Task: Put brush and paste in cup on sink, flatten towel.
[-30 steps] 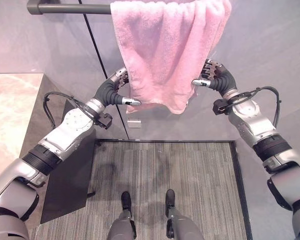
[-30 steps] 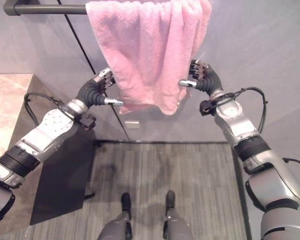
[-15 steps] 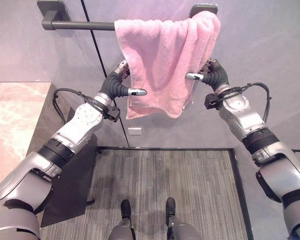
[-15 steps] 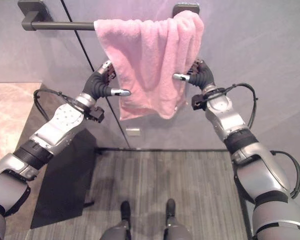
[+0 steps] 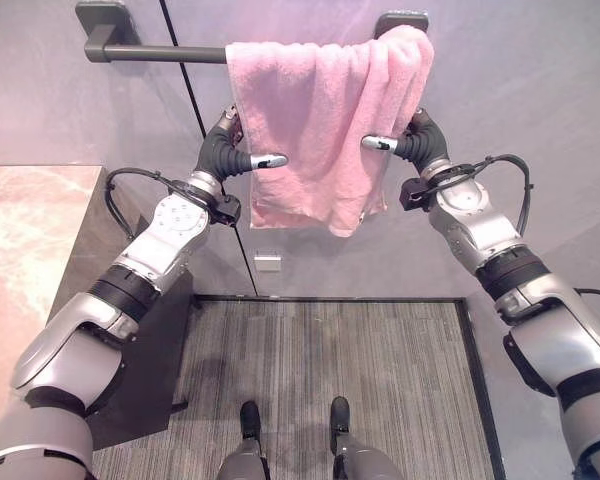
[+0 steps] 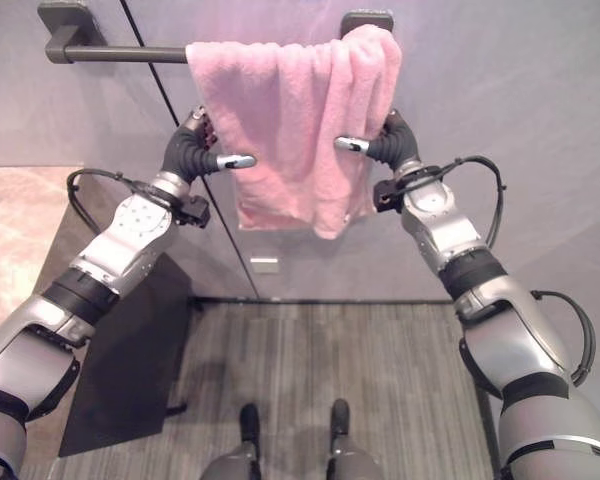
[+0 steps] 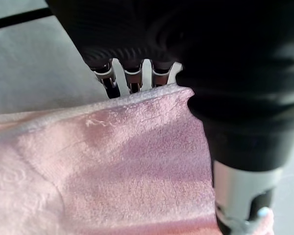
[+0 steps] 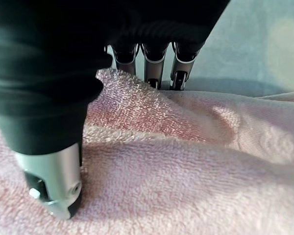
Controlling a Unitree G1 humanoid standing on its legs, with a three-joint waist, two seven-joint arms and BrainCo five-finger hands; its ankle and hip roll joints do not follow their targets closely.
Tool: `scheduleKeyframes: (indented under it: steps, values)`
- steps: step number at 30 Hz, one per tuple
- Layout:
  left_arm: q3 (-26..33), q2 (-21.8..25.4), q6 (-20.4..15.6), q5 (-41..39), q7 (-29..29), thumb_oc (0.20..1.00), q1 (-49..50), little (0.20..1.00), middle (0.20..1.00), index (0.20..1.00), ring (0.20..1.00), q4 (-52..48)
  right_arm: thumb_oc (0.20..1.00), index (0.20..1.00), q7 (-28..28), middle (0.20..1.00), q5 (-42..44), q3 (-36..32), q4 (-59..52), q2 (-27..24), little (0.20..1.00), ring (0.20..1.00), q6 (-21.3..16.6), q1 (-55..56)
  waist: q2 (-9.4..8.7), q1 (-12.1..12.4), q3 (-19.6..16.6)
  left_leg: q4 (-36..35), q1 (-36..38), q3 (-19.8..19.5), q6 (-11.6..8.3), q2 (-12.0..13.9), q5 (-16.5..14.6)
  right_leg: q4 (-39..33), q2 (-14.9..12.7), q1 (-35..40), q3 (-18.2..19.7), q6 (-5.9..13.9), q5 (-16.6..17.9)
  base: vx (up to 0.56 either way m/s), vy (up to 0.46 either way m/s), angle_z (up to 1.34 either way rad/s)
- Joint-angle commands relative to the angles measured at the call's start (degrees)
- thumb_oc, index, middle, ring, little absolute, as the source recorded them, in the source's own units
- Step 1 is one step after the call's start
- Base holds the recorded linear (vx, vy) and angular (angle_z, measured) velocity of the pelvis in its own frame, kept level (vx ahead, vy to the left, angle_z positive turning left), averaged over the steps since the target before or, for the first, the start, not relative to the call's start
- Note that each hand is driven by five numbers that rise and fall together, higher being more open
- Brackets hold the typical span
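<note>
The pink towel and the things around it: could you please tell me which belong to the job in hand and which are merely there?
Part of the job:
- pink towel, bunched on the dark rail
- left hand, thumb and fingers open around its left edge
- right hand, open around its right edge

Merely there:
- marble counter
- grey floor mat
- small wall plate
</note>
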Motion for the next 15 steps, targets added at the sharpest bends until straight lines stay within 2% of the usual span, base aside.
scheduleKeyframes:
  steps: [1,2,3,4,5,6,11,13,15]
  values:
    - [2.47,-0.51,-3.39,-0.86,1.36,1.000,-6.38,1.000,1.000,1.000,1.000,3.35,0.645,0.645,-1.83,0.645,3.00,-1.74,2.77,0.17,0.645,0.645,-3.52,-8.83,-1.31,1.66,-1.68,0.24,3.91,-0.09,-2.03,0.38,-1.53,-0.13,-3.13,-0.16,1.90,5.27,2.68,0.00,0.000,0.00]
    - [2.46,-1.16,-3.46,-2.56,0.75,1.000,-5.98,1.000,1.000,1.000,1.000,3.08,0.470,0.470,-1.80,0.470,3.68,-2.25,2.90,0.15,0.470,0.470,-3.55,-8.52,-1.35,1.61,-1.70,0.24,4.07,-0.05,-2.00,0.34,-1.61,-0.13,-3.13,0.08,1.81,5.29,2.62,0.00,0.000,0.00]
    - [2.25,-1.43,-3.62,-3.75,0.36,1.000,-5.89,1.000,1.000,1.000,1.000,2.70,0.338,0.338,-1.95,0.338,4.41,-2.80,2.89,0.30,0.338,0.338,-3.64,-8.35,-1.36,1.62,-1.68,0.24,4.13,-0.13,-1.99,0.31,-1.61,-0.13,-3.11,0.13,1.82,5.31,2.62,0.00,0.000,0.00]
    - [2.16,-1.50,-3.74,-4.19,0.27,0.834,-6.12,0.834,0.834,0.834,0.834,2.55,0.310,0.310,-2.15,0.310,4.80,-3.43,3.14,0.48,0.310,0.310,-3.83,-8.14,-1.40,1.63,-1.63,0.24,4.11,-0.18,-2.02,0.28,-1.56,-0.13,-3.11,0.13,1.86,5.29,2.63,0.00,0.000,0.00]
    - [2.17,-1.63,-3.84,-4.42,0.30,0.573,-6.27,0.573,0.573,0.573,0.573,2.49,0.203,0.203,-2.30,0.203,4.86,-3.75,3.20,0.58,0.203,0.203,-3.96,-8.04,-1.44,1.63,-1.60,0.24,4.04,-0.20,-2.04,0.27,-1.52,-0.13,-3.13,0.09,1.88,5.30,2.64,0.00,0.000,0.00]
    - [2.19,-1.72,-3.97,-4.72,0.32,0.200,-6.33,0.200,0.200,0.200,0.200,2.22,0.200,0.200,-2.48,0.200,4.78,-4.10,2.81,0.64,0.200,0.200,-4.11,-7.72,-1.45,1.58,-1.58,0.24,3.98,-0.18,-2.06,0.26,-1.51,-0.13,-3.14,-0.02,1.92,5.30,2.64,0.00,0.000,0.00]
    - [3.91,-1.72,-3.78,-4.38,0.60,0.200,-3.75,0.200,0.200,0.200,0.200,0.64,0.200,0.200,-2.95,0.200,4.76,-6.20,-0.41,1.31,0.200,0.200,-4.80,-4.34,-1.35,1.59,-1.71,0.24,4.47,0.03,-2.00,0.32,-1.73,-0.13,-3.07,0.31,1.90,5.25,2.55,0.00,0.000,0.00]
    - [4.83,-1.11,-3.42,-4.13,0.21,0.241,-1.33,0.241,0.241,0.241,0.241,-0.45,0.200,0.200,-2.74,0.200,4.69,-7.22,-2.91,1.92,0.200,0.200,-5.01,-1.90,-1.25,1.58,-1.79,0.24,4.94,0.22,-1.92,0.33,-1.90,-0.13,-3.08,0.65,1.97,5.23,2.43,0.02,0.004,0.00]
    - [5.45,-0.40,-2.89,-3.51,-0.29,0.238,1.09,0.238,0.238,0.238,0.238,-1.32,0.200,0.200,-2.48,0.200,3.43,-7.55,-5.78,2.09,0.200,0.200,-4.72,0.60,-1.16,1.55,-2.12,0.24,5.60,0.46,-1.84,0.28,-2.14,-0.13,-3.11,1.31,2.03,5.18,2.23,0.02,0.006,0.00]
